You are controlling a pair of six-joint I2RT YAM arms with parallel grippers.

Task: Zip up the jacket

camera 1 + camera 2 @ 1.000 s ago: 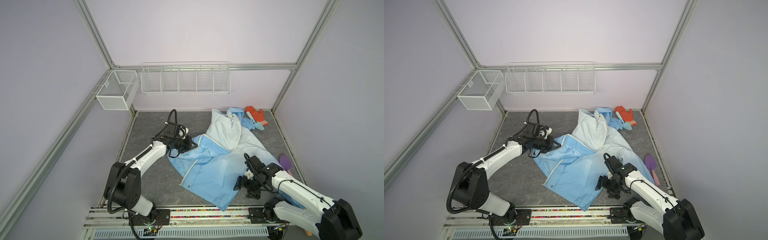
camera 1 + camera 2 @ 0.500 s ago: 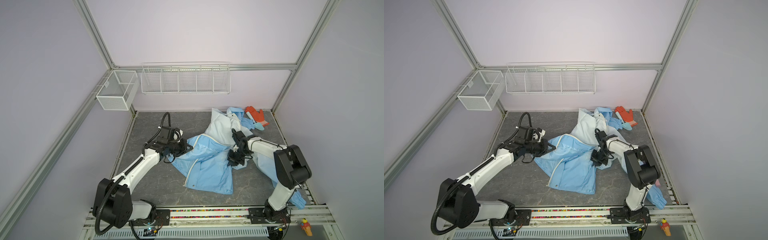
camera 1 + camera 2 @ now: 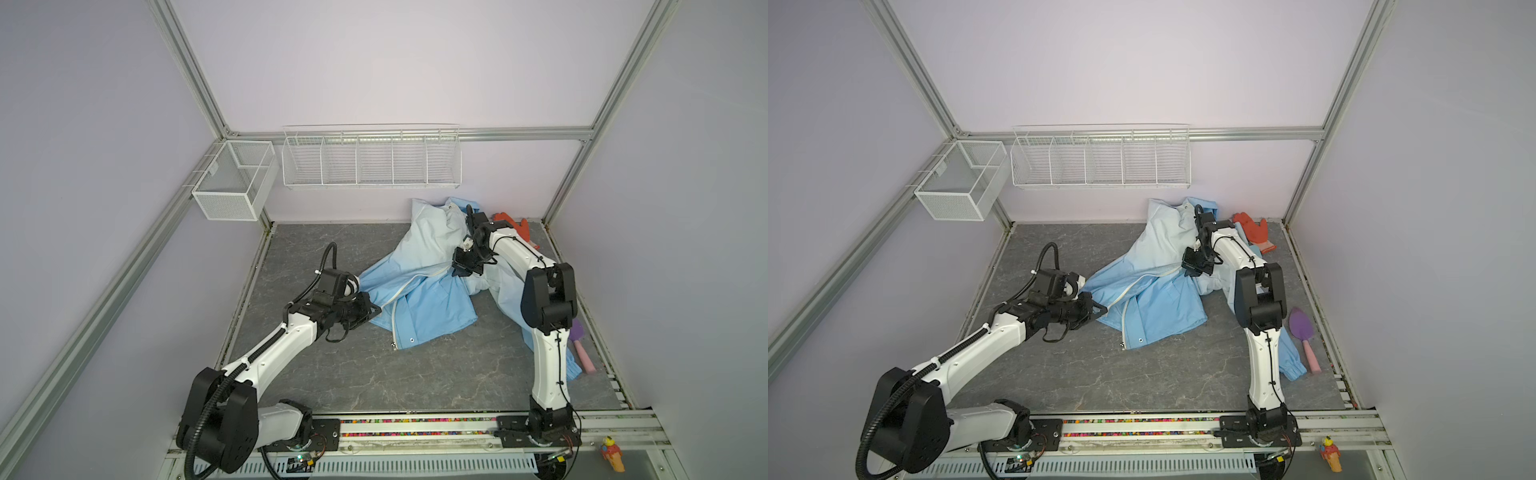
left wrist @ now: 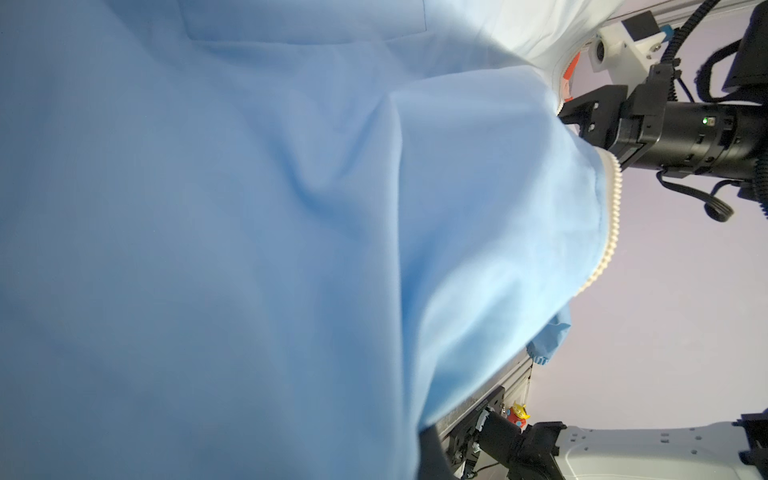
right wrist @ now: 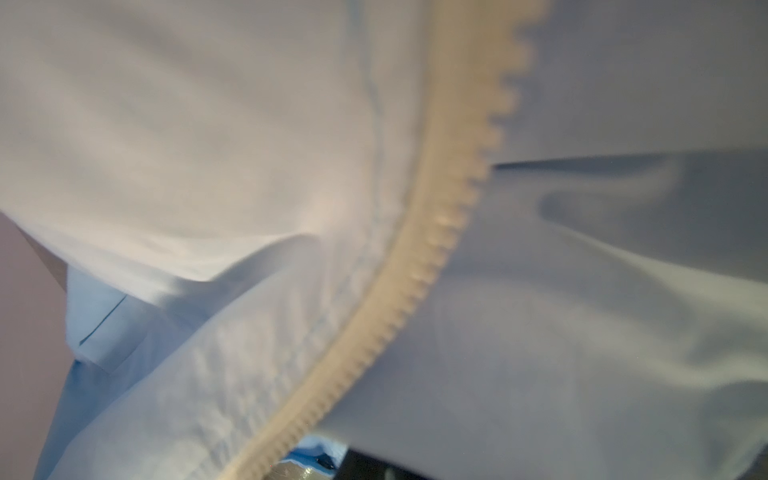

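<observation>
The light-blue jacket [image 3: 424, 291] [image 3: 1154, 299] lies crumpled on the grey floor, its white zipper [image 3: 409, 291] [image 3: 1136, 293] running down the open front edge. My left gripper [image 3: 371, 309] [image 3: 1099, 309] is shut on the jacket's left edge. My right gripper [image 3: 460, 271] [image 3: 1190, 271] is shut on the jacket at the zipper's upper end. Blue cloth [image 4: 249, 232] fills the left wrist view, with zipper teeth [image 4: 611, 232] at its rim. The right wrist view shows pale cloth and zipper teeth [image 5: 436, 237] up close. Cloth hides the fingertips in both wrist views.
An orange glove [image 3: 511, 222] [image 3: 1252, 230] lies at the back right. A purple scoop with a pink handle [image 3: 579, 340] [image 3: 1302, 328] lies by the right wall, near a jacket cuff [image 3: 1293, 368]. Wire baskets [image 3: 370, 162] [image 3: 232, 183] hang on the back wall.
The right gripper went from the jacket's front hem, open, to the back middle and shut on the cloth, folding the front flap back. The left gripper drew its edge slightly forward.
</observation>
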